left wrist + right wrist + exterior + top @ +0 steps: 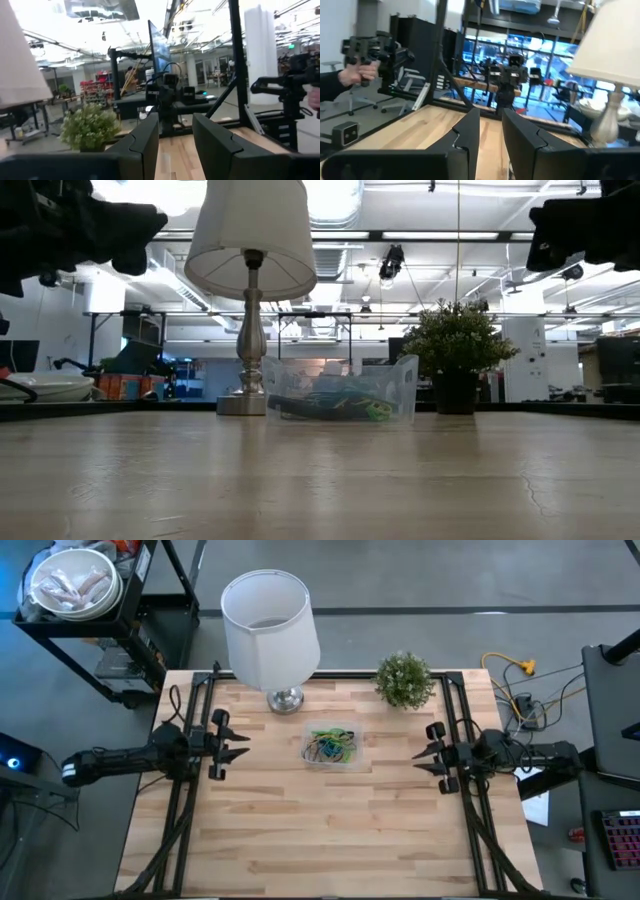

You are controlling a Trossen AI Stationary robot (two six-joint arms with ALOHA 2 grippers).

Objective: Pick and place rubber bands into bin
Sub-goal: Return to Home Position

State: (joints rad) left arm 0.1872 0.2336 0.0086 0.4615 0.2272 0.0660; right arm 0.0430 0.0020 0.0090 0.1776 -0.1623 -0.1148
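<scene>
The bin [358, 733], a small clear tub, stands on its base at the middle of the table; the low view shows it too [400, 380]. Inside it lie the rubber bands [331, 746], a tangle of green, blue, tan and dark loops, seen through the wall in the low view [330, 408]. My left gripper [243, 746] hovers level at the table's left side, open, with nothing between its fingers [145, 145]. My right gripper [418, 757] hovers level at the right side, open by a narrower gap, with nothing between its fingers [520, 142]. Both point at the bin from a distance.
A white-shaded lamp [268, 625] stands at the far edge, left of centre. A small potted plant [404, 680] is at the far right. Black frame rails [190, 790] run along both side edges. A person's hand [357, 75] holds a controller beyond the table.
</scene>
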